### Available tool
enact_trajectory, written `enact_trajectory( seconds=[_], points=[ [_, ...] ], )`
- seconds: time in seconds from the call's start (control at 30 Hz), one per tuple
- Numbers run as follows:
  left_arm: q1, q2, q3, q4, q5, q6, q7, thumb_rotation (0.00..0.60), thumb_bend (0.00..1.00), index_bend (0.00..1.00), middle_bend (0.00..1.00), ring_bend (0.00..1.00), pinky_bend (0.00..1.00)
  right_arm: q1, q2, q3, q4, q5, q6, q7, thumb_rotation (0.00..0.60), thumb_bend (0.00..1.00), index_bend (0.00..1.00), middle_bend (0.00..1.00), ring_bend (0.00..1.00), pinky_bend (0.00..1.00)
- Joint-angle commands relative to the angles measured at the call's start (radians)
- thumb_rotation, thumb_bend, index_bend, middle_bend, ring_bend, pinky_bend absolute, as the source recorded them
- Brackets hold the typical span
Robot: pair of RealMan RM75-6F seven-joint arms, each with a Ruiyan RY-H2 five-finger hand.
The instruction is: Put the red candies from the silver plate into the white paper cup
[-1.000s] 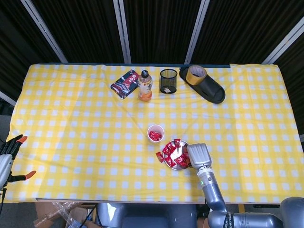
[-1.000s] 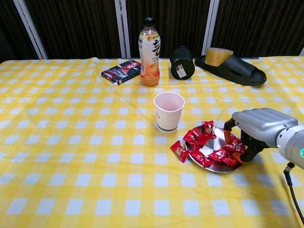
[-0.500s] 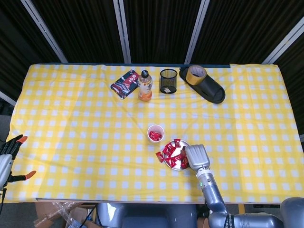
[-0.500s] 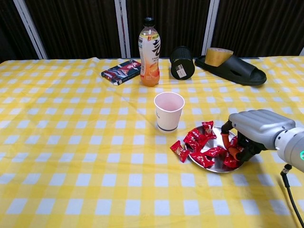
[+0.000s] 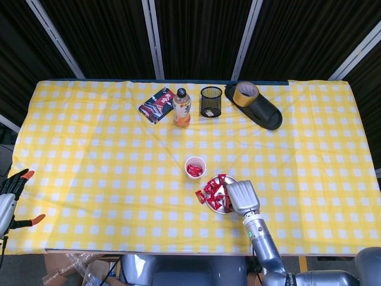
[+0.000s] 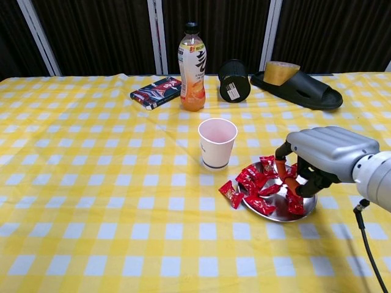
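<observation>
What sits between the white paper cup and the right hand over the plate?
Red candies piled on the near-cup side of the silver plate fill the stretch between the white paper cup and the right hand; the chest view shows it best.

Both views are bright and evenly lit from above, and the yellow checked surface [image 5: 89, 149] is well exposed against a black backdrop. Shadows are soft and short: one beneath the right hand [image 6: 324, 155], another beside the white paper cup [image 6: 217, 142]. The silver plate [image 6: 276, 209] shows mild glare. Focus is sharp throughout, with little edge distortion.
</observation>
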Motion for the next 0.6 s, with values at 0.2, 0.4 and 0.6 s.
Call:
enact_trajectory(
  seconds=[0.2,0.4,0.6],
  points=[
    [-0.002,0.002,0.0,-0.001,-0.001,-0.005,-0.003,0.6,0.02,0.0,0.0,0.0,0.0,0.022,0.038,0.042,-0.078,-0.018,0.028,-0.037,0.6,0.56,0.53,0.97,1.0,0.95],
    [-0.004,0.005,0.0,-0.002,-0.004,-0.01,-0.013,0.6,0.02,0.0,0.0,0.0,0.0,0.06,0.071,0.099,-0.156,-0.012,0.044,-0.084,0.6,0.56,0.53,0.97,1.0,0.95],
    [-0.006,0.008,0.002,-0.002,-0.003,-0.018,-0.019,0.6,0.02,0.0,0.0,0.0,0.0,0.119,0.061,0.148,-0.192,0.021,0.04,-0.144,0.6,0.56,0.53,0.97,1.0,0.95]
  ],
)
